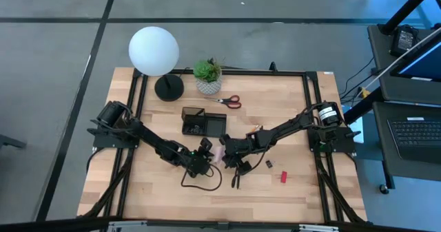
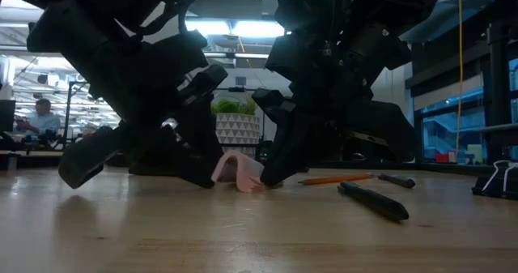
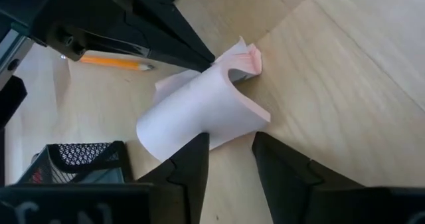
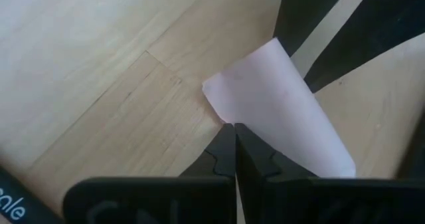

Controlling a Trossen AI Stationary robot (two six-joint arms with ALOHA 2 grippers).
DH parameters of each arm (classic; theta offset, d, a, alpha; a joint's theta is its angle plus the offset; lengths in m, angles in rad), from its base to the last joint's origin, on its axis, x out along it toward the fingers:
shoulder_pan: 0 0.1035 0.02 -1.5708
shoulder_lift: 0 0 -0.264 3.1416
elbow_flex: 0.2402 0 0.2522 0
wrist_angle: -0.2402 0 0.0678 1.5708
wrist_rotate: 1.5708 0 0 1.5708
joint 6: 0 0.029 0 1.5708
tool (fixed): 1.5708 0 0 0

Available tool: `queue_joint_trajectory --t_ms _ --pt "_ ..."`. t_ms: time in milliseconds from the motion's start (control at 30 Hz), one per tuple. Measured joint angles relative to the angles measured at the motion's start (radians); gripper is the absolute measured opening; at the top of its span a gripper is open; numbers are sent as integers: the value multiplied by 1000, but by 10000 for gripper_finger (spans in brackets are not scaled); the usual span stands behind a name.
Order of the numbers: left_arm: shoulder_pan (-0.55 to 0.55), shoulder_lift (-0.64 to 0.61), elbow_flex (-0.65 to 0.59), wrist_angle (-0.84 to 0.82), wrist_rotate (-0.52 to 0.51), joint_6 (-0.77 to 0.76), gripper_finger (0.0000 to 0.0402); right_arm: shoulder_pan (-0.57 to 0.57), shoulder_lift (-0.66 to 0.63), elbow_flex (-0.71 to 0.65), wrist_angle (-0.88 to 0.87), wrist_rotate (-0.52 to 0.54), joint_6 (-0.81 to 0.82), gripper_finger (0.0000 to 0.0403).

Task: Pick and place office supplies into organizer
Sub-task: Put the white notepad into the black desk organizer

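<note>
The pink sticky-note pad point(image 3: 199, 104) lies on the wooden table between both grippers, its sheets curled up into an arch point(image 2: 239, 172). My right gripper point(image 4: 234, 141) is shut on it, reaching in from the table's right point(image 1: 226, 153). My left gripper point(image 3: 229, 154) is open and comes from the left point(image 1: 204, 153), its fingertips right at the curl's opposite edge. The black organizer point(image 1: 203, 122) stands just beyond them toward the far edge. My right gripper pinches an edge of the curled pink sheet point(image 4: 229, 117) between its two shut fingers, slanting down from the table's right. The paper arches up away from the fingers, and the pad's lower part rests on the table. One sheet or several, I cannot tell. My left gripper's fingertips point(image 3: 199, 147) stand at the curl's near edge; whether they touch it I cannot tell.
An orange pencil point(image 2: 336, 178) and black pens point(image 2: 372, 200) lie near the right gripper. A small black clip point(image 1: 269, 164) and a red block point(image 1: 282, 177) sit to the right. Red-handled scissors point(image 1: 231, 102), a potted plant point(image 1: 208, 77) and a lamp base point(image 1: 169, 87) are at the far side.
</note>
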Motion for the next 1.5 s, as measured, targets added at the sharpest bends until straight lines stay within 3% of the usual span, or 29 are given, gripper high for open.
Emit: queue_joint_trajectory --t_ms 333,733,1167,1500 --pt "1 1 -2 26 -32 60 169 0 0 0 0 1 0 4" --pt "1 7 -6 77 -192 11 167 -1 1 1 6 8 0 4" --pt "3 5 -6 83 -231 54 122 -1 1 1 9 6 0 3" --pt "3 3 -5 85 -191 67 62 -1 1 0 10 3 0 3"
